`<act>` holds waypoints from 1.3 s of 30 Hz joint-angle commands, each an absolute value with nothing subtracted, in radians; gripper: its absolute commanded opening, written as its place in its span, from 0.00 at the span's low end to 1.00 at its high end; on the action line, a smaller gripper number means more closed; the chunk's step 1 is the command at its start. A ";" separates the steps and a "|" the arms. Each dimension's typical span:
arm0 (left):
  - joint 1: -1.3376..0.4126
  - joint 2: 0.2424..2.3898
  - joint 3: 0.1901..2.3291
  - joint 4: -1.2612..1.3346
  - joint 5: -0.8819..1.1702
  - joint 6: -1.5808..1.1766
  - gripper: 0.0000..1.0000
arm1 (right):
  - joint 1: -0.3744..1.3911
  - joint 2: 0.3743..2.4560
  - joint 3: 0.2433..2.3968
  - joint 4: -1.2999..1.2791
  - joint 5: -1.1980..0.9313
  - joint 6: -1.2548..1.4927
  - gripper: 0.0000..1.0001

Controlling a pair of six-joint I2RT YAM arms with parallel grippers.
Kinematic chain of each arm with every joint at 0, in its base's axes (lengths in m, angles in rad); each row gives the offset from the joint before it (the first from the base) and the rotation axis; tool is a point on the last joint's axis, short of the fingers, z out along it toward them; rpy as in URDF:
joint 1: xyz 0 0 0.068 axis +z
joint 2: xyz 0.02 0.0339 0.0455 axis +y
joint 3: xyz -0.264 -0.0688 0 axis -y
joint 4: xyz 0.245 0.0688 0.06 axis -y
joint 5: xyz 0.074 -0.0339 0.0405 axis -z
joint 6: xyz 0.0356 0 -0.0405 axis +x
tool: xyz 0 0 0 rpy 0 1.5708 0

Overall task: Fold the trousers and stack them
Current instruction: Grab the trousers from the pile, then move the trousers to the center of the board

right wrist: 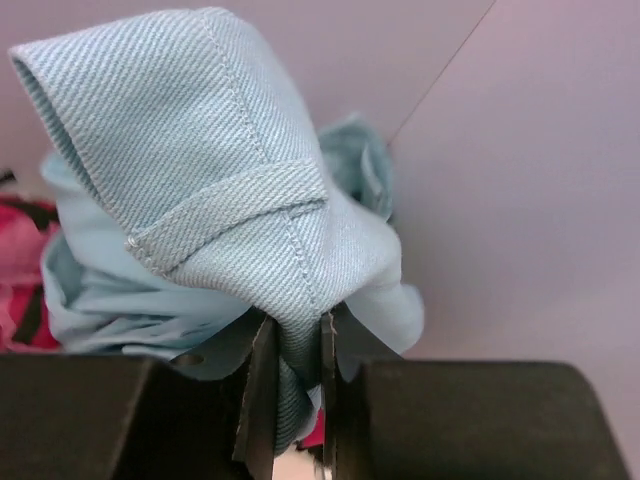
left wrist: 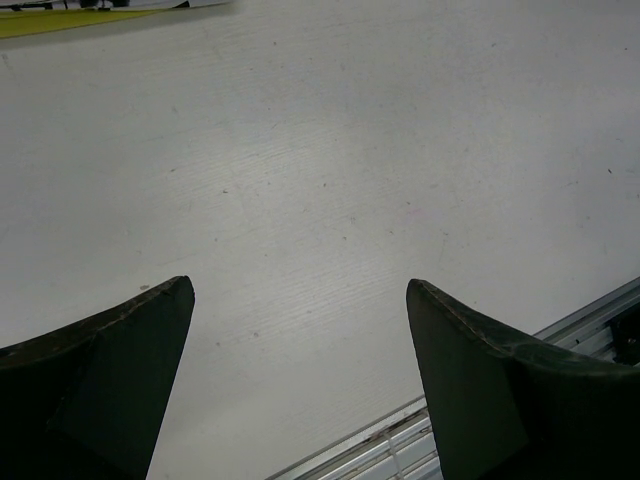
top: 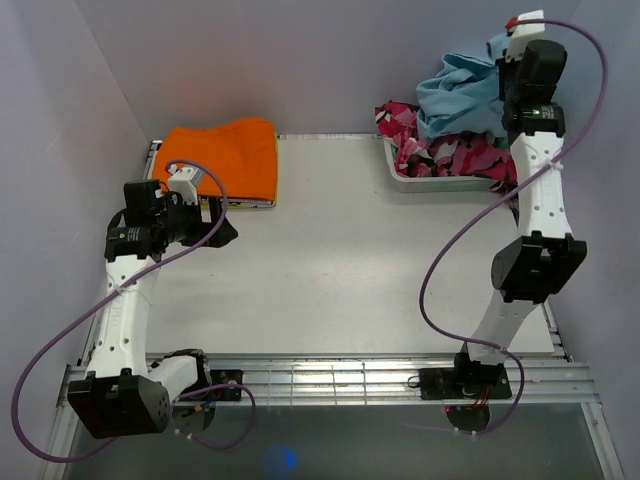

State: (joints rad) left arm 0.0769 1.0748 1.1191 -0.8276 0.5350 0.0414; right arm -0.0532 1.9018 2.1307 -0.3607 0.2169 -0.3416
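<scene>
Two grippers: your right gripper [right wrist: 297, 345] has its fingers pinched tight on a fold of the trousers [right wrist: 210, 170], just under a belt loop [right wrist: 230, 215]. Your left gripper [left wrist: 300, 290] stands wide apart with nothing between its fingers, high over bare table [top: 350, 260].
Trousers: a bunched sky-blue twill heap at the upper right of the overhead view, lying on the pink camouflage garment [top: 440, 155] in the grey bin [top: 440, 183].
Step in hand: by my reading, you are taking the trousers out of the bin by the waistband; no folding has begun.
Next move: you will likely need to raise the cloth until it hangs free of the pink garment, bring it toward mid-frame and lay it flat. The left gripper looks needed for a second hold.
Edges: the bin's rim sits well below your grip, and the back and right walls meet close behind the right arm.
Open room: the centre of the table is yours. The orange folded garment [top: 225, 155] lies at upper left, just beyond the left gripper.
</scene>
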 commanded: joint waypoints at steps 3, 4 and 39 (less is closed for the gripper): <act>0.080 1.072 1.153 -0.788 0.517 0.011 0.98 | -0.049 1.677 2.212 -0.152 0.178 -0.328 0.08; 0.080 1.074 1.157 -0.785 0.518 0.011 0.98 | -0.049 1.636 2.212 -0.140 0.178 -0.330 0.08; 0.078 0.887 1.180 -0.396 1.093 -0.376 0.98 | 0.618 1.210 1.440 0.092 -0.325 0.178 0.08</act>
